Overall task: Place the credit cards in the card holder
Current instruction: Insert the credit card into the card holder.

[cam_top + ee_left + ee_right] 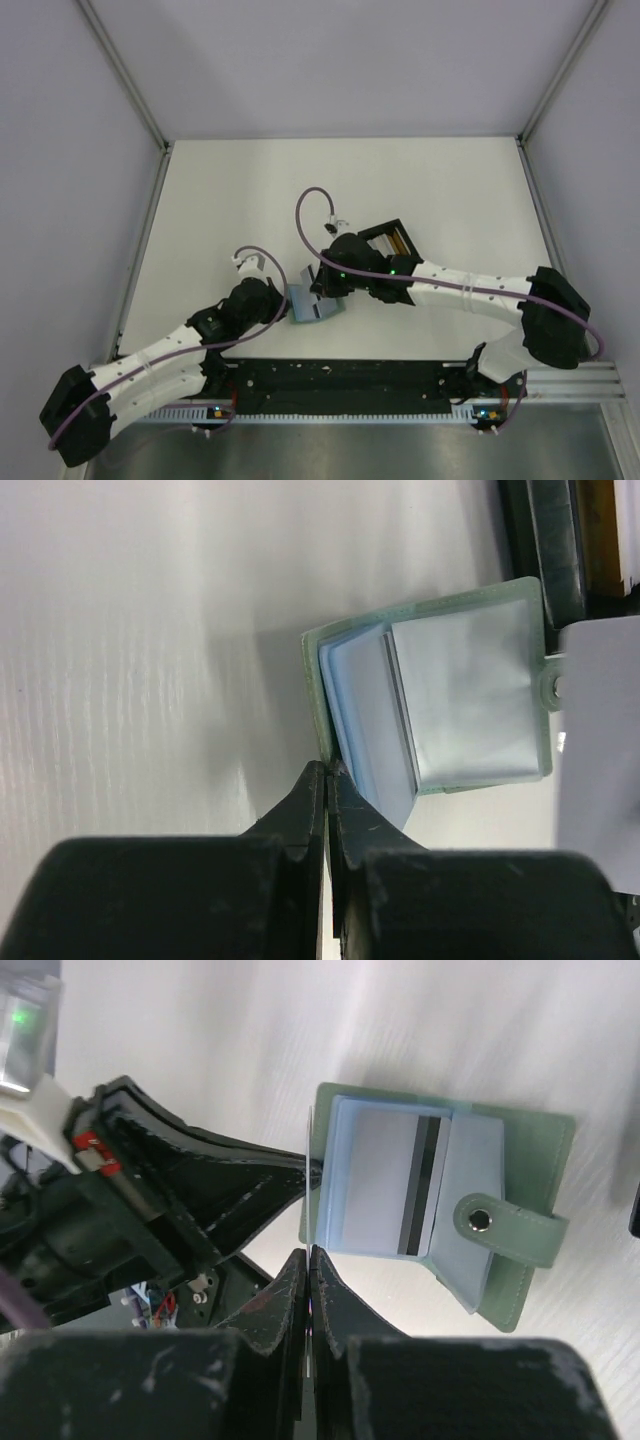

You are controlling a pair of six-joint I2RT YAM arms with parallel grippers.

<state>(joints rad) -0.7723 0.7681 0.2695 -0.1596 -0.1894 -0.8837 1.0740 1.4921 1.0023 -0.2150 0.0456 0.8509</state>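
Holder: A sage-green folding card holder (525, 1155) lay open on the white tabletop (250, 190), between the two arms.
Card: A pale grey-white plastic card with a dark stripe (385, 1185) rested on the blue-grey inside and appeared only partly slotted.
Left end effector (325, 777): narrow, pinching the holder's green edge.
Right end effector (308, 1260): fingers drawn together just beside the holder's edge, holding a credit card edge-on to the view.
Risk: A crooked push could skew the card. A slipped pinch on that thin edge could let the holder slide or fold.

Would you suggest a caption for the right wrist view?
Left gripper pinches the open card holder; a striped credit card sits in its slot.
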